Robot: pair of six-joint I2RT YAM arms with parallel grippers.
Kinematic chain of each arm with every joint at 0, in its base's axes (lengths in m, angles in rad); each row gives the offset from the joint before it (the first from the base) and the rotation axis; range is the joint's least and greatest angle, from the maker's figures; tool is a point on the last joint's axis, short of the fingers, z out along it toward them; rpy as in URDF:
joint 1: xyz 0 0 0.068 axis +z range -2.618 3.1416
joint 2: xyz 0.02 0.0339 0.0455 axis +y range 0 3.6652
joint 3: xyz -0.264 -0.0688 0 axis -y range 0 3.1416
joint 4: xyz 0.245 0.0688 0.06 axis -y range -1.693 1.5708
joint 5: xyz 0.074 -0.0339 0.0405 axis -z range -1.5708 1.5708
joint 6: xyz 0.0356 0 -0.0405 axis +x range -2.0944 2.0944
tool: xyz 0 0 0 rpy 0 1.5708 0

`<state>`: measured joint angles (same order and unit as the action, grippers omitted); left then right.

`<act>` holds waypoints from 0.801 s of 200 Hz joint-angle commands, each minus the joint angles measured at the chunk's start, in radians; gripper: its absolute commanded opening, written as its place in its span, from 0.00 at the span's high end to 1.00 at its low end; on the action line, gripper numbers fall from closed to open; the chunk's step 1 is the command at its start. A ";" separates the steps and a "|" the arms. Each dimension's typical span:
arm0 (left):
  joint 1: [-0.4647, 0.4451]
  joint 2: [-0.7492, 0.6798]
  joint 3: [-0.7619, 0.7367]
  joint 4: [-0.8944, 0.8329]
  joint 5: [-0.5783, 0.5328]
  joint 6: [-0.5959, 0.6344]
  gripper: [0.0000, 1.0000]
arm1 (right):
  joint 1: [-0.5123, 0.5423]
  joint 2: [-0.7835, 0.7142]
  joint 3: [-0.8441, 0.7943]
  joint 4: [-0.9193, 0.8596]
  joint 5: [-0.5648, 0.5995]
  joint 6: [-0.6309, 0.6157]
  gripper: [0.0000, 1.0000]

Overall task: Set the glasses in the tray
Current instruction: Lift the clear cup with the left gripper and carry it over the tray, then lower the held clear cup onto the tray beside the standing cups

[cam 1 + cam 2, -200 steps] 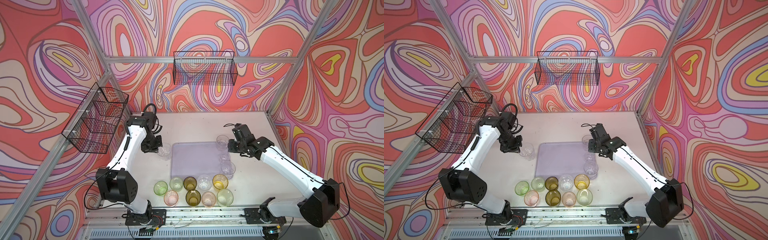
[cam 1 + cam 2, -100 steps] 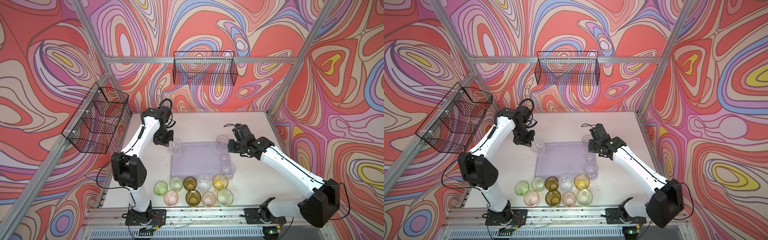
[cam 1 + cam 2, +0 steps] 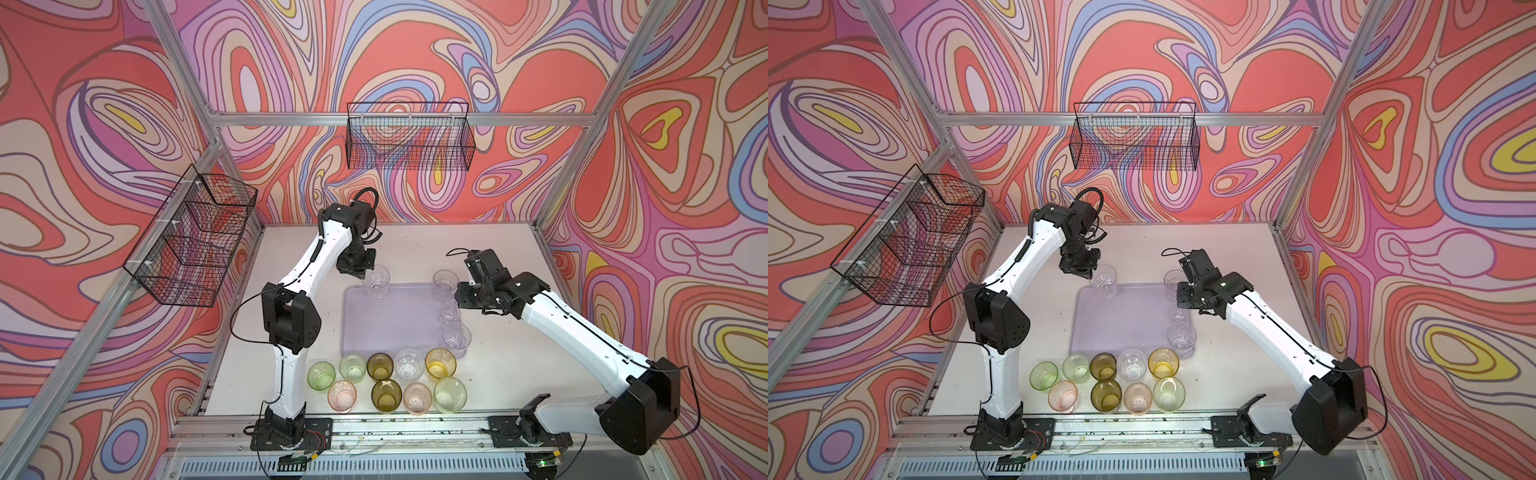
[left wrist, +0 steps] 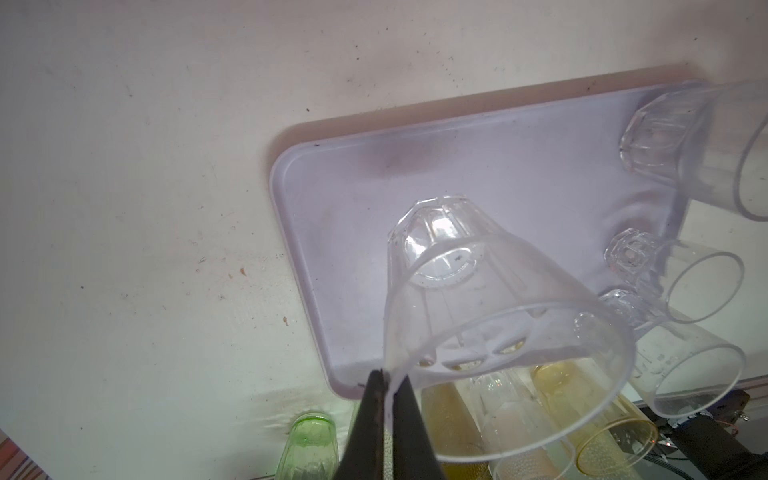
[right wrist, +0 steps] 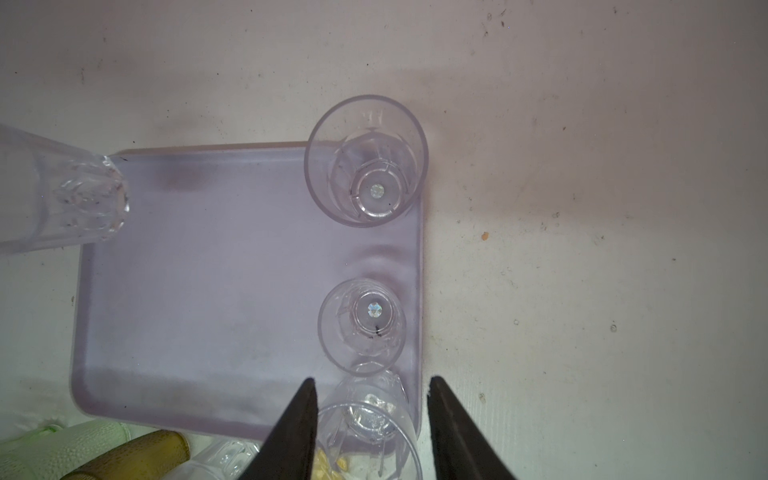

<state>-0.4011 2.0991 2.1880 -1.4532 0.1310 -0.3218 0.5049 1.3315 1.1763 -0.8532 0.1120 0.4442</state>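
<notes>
The left end effector point(image 4: 388, 399) is pinched narrow on the rim of a clear tumbler point(image 4: 490, 332), holding it over the far left corner of the lilac tray point(image 3: 390, 320): the placing step. Next, lower it upright onto bare tray floor, then let go. The right end effector point(image 5: 370, 379) hovers half-open, empty, above three placed tumblers point(image 5: 361, 324) along the tray's right side.

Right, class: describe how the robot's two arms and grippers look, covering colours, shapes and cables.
The left arm and right arm have smooth white shells between boxy black joint housings. Black cables loop beside them. The left gripper and right gripper each end in two flat, black, tapering fingers.
</notes>
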 commanded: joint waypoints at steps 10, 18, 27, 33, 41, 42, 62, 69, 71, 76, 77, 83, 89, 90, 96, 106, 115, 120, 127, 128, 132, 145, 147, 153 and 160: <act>-0.029 0.090 0.122 -0.084 0.025 0.004 1.00 | -0.003 -0.013 0.022 -0.025 -0.001 -0.017 0.55; -0.037 0.111 0.150 -0.089 0.028 0.003 1.00 | -0.003 -0.014 0.021 -0.027 0.001 -0.018 0.56; -0.045 0.129 0.174 -0.091 0.034 0.002 1.00 | -0.003 -0.014 0.020 -0.030 0.003 -0.017 0.56; -0.049 0.138 0.183 -0.088 0.038 -0.001 1.00 | -0.003 -0.015 0.020 -0.032 0.003 -0.016 0.56; -0.055 0.146 0.191 -0.078 0.046 -0.006 1.00 | -0.003 -0.019 0.020 -0.034 0.004 -0.016 0.56; -0.055 0.147 0.191 -0.077 0.047 -0.007 1.00 | -0.003 -0.019 0.020 -0.034 0.004 -0.016 0.56; -0.069 0.163 0.197 -0.052 0.056 -0.020 1.00 | -0.003 -0.024 0.018 -0.037 0.007 -0.016 0.56; -0.074 0.169 0.200 -0.041 0.058 -0.028 1.00 | -0.003 -0.025 0.019 -0.039 0.009 -0.016 0.56; -0.075 0.171 0.199 -0.039 0.060 -0.029 1.00 | -0.003 -0.025 0.019 -0.040 0.009 -0.015 0.56; -0.079 0.175 0.199 -0.033 0.062 -0.033 1.00 | -0.003 -0.025 0.019 -0.042 0.010 -0.016 0.56; -0.080 0.175 0.199 -0.032 0.061 -0.034 1.00 | -0.003 -0.025 0.019 -0.042 0.010 -0.016 0.56; -0.085 0.181 0.200 -0.024 0.064 -0.040 1.00 | -0.003 -0.026 0.017 -0.043 0.011 -0.016 0.56; -0.090 0.188 0.203 -0.016 0.066 -0.043 1.00 | -0.004 -0.026 0.018 -0.044 0.012 -0.016 0.56; -0.092 0.190 0.205 -0.015 0.067 -0.043 1.00 | -0.004 -0.027 0.017 -0.046 0.012 -0.015 0.56; -0.098 0.197 0.209 -0.012 0.068 -0.046 1.00 | -0.003 -0.026 0.017 -0.047 0.012 -0.016 0.56; -0.107 0.215 0.227 -0.009 0.072 -0.050 1.00 | -0.003 -0.027 0.016 -0.049 0.014 -0.016 0.56; -0.114 0.233 0.245 -0.008 0.079 -0.052 1.00 | -0.004 -0.029 0.016 -0.049 0.015 -0.014 0.56; -0.118 0.242 0.254 -0.006 0.080 -0.054 1.00 | -0.003 -0.030 0.014 -0.050 0.015 -0.014 0.56; -0.122 0.252 0.265 -0.002 0.081 -0.058 1.00 | -0.003 -0.031 0.013 -0.050 0.015 -0.013 0.56; -0.123 0.254 0.266 -0.001 0.081 -0.059 1.00 | -0.003 -0.032 0.013 -0.050 0.015 -0.013 0.56; -0.123 0.258 0.270 0.002 0.081 -0.060 1.00 | -0.003 -0.032 0.012 -0.050 0.015 -0.012 0.56; -0.126 0.271 0.280 0.016 0.085 -0.068 1.00 | -0.003 -0.034 0.009 -0.050 0.015 -0.012 0.56; -0.128 0.271 0.281 0.017 0.084 -0.069 1.00 | -0.003 -0.034 0.009 -0.051 0.015 -0.012 0.56; -0.130 0.276 0.283 0.025 0.087 -0.075 1.00 | -0.003 -0.034 0.009 -0.052 0.016 -0.013 0.56; -0.130 0.281 0.283 0.035 0.092 -0.077 1.00 | -0.003 -0.035 0.008 -0.053 0.016 -0.013 0.56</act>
<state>-0.5262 2.3581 2.4363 -1.4406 0.2005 -0.3737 0.5049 1.3216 1.1770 -0.8913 0.1154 0.4347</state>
